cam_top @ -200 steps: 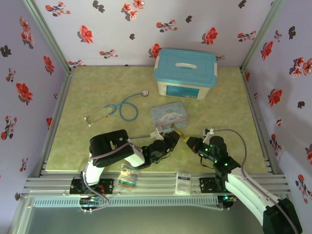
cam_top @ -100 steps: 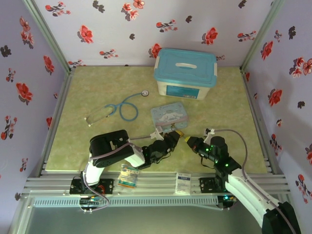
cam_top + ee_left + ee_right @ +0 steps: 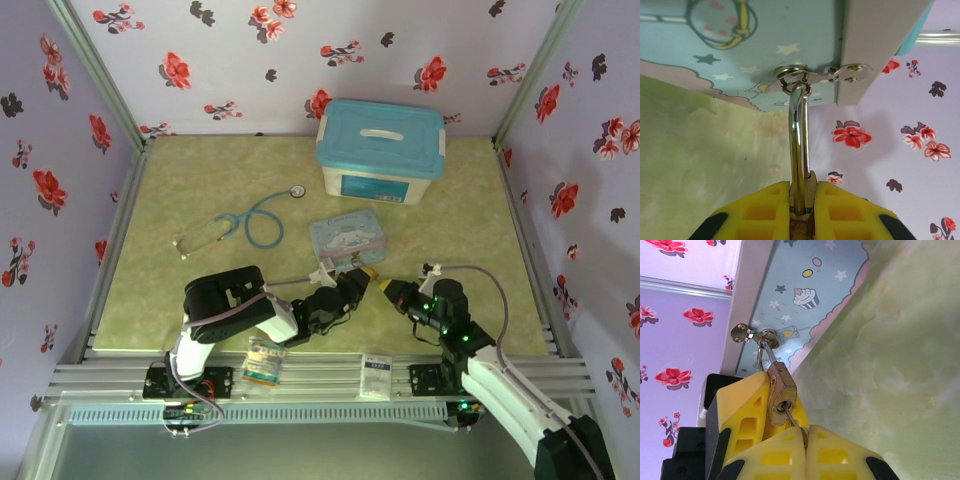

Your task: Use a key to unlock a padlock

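Green mottled worktop (image 3: 200, 170) inside flowered walls (image 3: 200, 60), seen from above and from both wrists. My left pincer (image 3: 801, 192) is clamped on the padlock (image 3: 799, 150), its yellow pads squeezing the brass body from both sides. Straight ahead of that pincer, the silver shackle rises through the hasp ring (image 3: 794, 75) of the cartoon tin (image 3: 715, 65). My right pincer (image 3: 805, 440) is closed on the key (image 3: 791, 419), whose thin shaft runs from between the fingertips into the keyhole just ahead, in the padlock's end face. The two pincers meet nose to nose, the lock between them and the tin just beyond.

Judged stage: key seated, turn not yet made, shackle closed as far as I can tell.

Risks:
- (a) A twist off the keyhole's axis could bend the slender key or let it slip between my pads.
- (b) The left hold is narrow, so the body may rotate with the key instead of resisting it.
- (c) Any pull toward me would drag the tin by its hasp and cock the lock out of line
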`<state>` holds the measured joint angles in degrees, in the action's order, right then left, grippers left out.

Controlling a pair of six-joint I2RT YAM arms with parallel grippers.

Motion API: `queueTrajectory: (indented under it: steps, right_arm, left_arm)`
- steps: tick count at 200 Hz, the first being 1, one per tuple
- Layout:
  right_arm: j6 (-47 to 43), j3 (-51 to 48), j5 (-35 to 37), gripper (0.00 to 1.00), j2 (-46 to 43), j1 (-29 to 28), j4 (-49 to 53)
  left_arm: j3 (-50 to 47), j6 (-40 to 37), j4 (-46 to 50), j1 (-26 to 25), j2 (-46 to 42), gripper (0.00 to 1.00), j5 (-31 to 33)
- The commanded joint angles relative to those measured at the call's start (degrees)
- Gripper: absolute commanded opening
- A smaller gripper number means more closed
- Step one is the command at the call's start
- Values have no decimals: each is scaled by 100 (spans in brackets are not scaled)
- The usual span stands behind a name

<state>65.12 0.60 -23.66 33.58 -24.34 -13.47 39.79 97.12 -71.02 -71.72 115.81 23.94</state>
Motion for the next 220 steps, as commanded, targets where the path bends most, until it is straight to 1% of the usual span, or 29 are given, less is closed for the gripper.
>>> queueTrajectory:
  steps: [1, 13, 32, 52, 66, 82, 98, 107, 131, 156, 170, 185, 207, 220]
  right_arm:
    - [228, 159, -382, 0, 148, 8, -659]
    - [368, 211, -416, 0, 146, 13, -774]
    - [363, 377, -414, 0, 120, 19, -542]
    - [379, 371, -456, 0, 183, 73, -604]
    - [48, 446, -521, 0, 238, 128, -405]
    - [-343, 530, -511, 0, 194, 175, -162]
    - [-870, 807, -426, 0, 114, 207, 555]
    - [-974, 851, -386, 0, 69, 256, 698]
    - [-937, 857, -445, 0, 187, 325, 563]
    - [-687, 649, -455, 0, 351, 341, -37]
    - [-622, 616, -584, 0, 373, 411, -351]
    - [-972, 852, -674, 0, 245, 386, 38]
    - [-1097, 969, -583, 0, -123, 393, 553]
    - [-1038, 947, -638, 0, -100, 391, 497]
  left_arm:
    - [90, -202, -456, -160, -47, 0, -690]
    - [90, -252, -456, -153, -87, 0, -699]
    - [101, -218, -456, -158, -90, 0, -742]
    - [188, -104, -476, -155, -92, 0, -836]
    - [250, -73, -482, -174, -190, 0, -902]
    - [321, -210, -465, -162, -347, 0, -1009]
    - [303, -179, -465, -148, -392, 0, -1061]
    - [267, -159, -465, -142, -390, 0, -1056]
    - [231, -95, -475, -157, -343, 0, -1040]
    - [316, -179, -474, -154, -365, 0, -1066]
    - [328, -178, -475, -158, -363, 0, -1070]
    - [321, -184, -473, -137, -343, 0, -1043]
    - [312, -154, -480, -98, -272, 0, -987]
    - [301, -175, -474, -87, -251, 0, -952]
